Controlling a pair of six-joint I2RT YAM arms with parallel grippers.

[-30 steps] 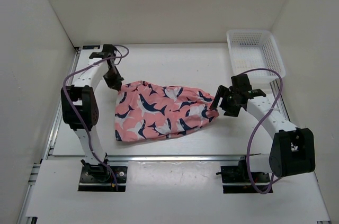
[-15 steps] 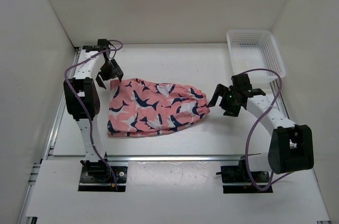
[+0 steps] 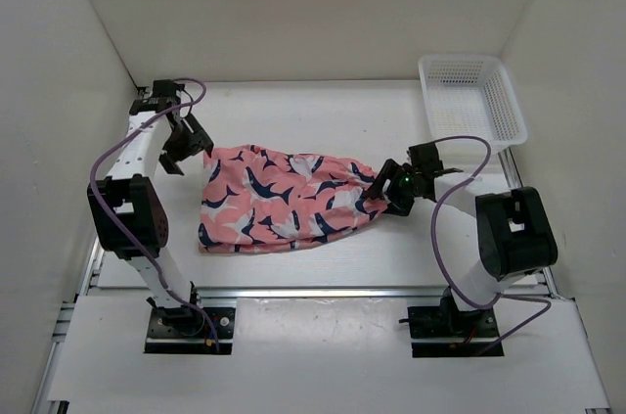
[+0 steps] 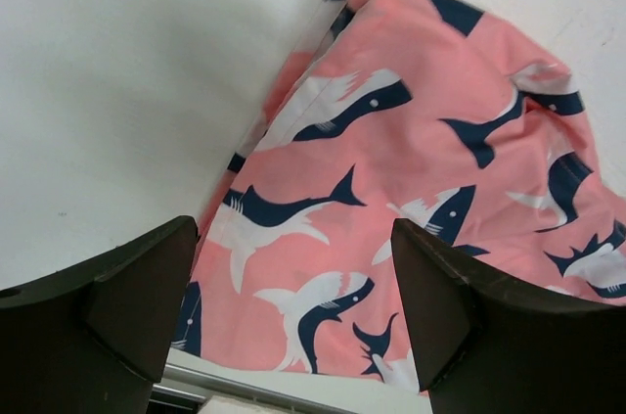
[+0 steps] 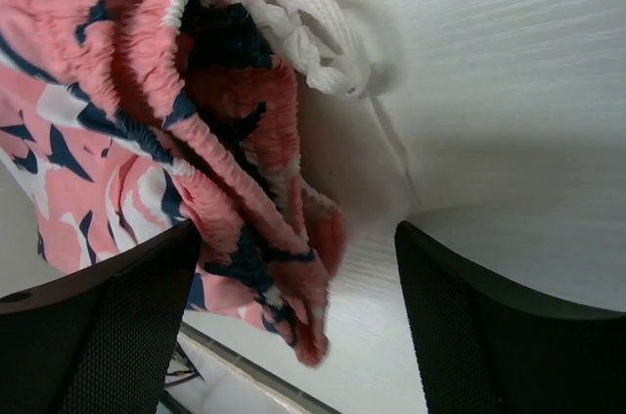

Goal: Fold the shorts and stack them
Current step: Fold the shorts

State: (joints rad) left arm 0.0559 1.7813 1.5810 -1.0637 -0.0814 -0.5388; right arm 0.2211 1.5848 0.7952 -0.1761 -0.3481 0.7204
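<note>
Both shorts (image 3: 284, 201) edges beside left tool (image 3: 186, 153), right tool (image 3: 376, 200)

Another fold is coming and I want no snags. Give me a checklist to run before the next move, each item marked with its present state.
1. Left gripper open: ok, jaws apart by the left end of the shorts.
2. Right gripper open: ok, jaws apart at the waistband end.
3. Shorts lying flat: not ok, the waistband is bunched and gaping.
4. Drawstring tucked in: not ok, it lies loose on the table beside the waistband.
5. Right fingers free of cloth: cannot tell from these views.
6. Basket out of the way: ok, it stands apart at the far right corner.
</note>
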